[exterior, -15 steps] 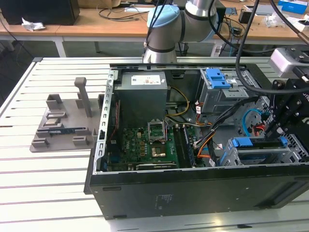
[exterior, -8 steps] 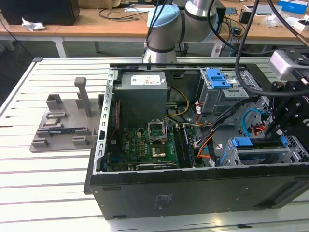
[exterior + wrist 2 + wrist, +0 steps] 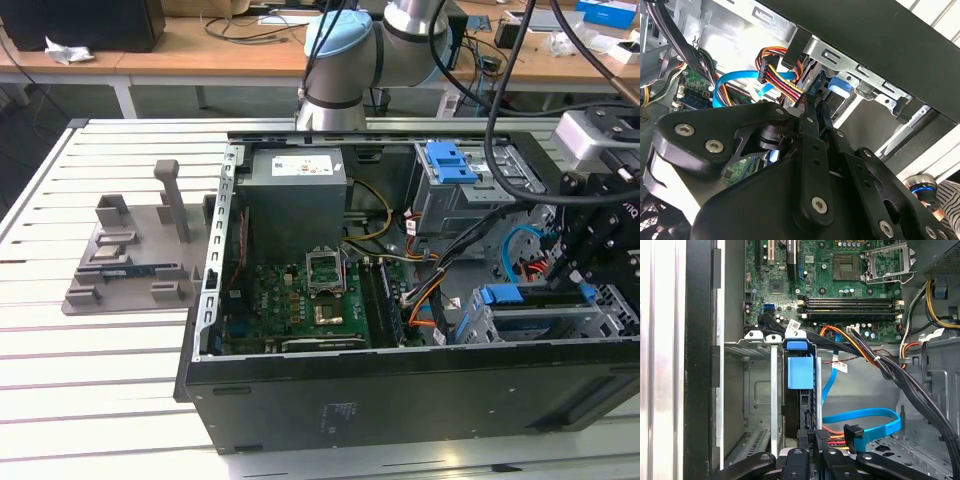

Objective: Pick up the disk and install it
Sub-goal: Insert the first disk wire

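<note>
While the arm reaches over the open computer case (image 3: 400, 400) from the exterior view's right, the gripper (image 3: 580, 262) hangs low above the grey drive cage (image 3: 545, 315) in the near corner of the case. In both wrist views the black fingers (image 3: 812, 120) stand close together, narrow, with their tips down at the edge of the disk (image 3: 800, 390). Whether they really clamp it I cannot tell, because the contact place is hidden behind the linkage. The disk stands on its edge inside one slot of the cage, with its blue plastic bracket (image 3: 800, 371) turned to the motherboard (image 3: 840, 280). The neighbouring slot of the cage is open and shows bare metal. Just beside the fingers there is a bundle of coloured power wires (image 3: 780, 75), and a flat blue data cable (image 3: 865, 417) lies curved on the case floor. On the slatted table (image 3: 100, 400), right beside the case, a grey fixture (image 3: 135, 255) stands.
</note>
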You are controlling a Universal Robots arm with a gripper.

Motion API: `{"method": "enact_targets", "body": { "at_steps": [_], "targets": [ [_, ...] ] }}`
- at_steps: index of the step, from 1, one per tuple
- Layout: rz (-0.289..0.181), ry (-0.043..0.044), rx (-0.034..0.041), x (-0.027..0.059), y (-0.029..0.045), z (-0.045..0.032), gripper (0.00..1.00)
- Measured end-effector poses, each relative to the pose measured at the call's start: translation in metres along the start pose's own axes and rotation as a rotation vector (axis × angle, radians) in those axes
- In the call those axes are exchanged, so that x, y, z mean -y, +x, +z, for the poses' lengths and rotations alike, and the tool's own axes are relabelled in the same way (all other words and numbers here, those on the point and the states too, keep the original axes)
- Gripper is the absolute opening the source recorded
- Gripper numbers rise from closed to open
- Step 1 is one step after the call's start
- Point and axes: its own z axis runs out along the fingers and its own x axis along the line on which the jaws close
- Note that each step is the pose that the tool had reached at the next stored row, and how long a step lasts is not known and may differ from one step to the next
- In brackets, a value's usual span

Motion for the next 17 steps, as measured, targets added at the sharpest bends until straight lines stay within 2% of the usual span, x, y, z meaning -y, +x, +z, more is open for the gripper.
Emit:
{"method": "enact_targets", "body": {
  "at_steps": [3,4,7,11,15,17],
  "targets": [
    [0.0,-0.0001,0.0015,0.0001,0.0,0.0009,0.18],
    [0.0,-0.0001,0.0012,0.0001,0.0,0.0008,0.25],
    [0.0,0.0,-0.0001,0.0,0.0,-0.0006,0.25],
    [0.0,0.0,0.0,-0.0008,-0.0001,-0.0141,0.25],
    [0.0,0.0,0.0001,-0.0018,-0.0005,-0.031,0.25],
    [0.0,-0.0001,0.0002,-0.0021,-0.0009,-0.0347,0.25]
  ]
}}
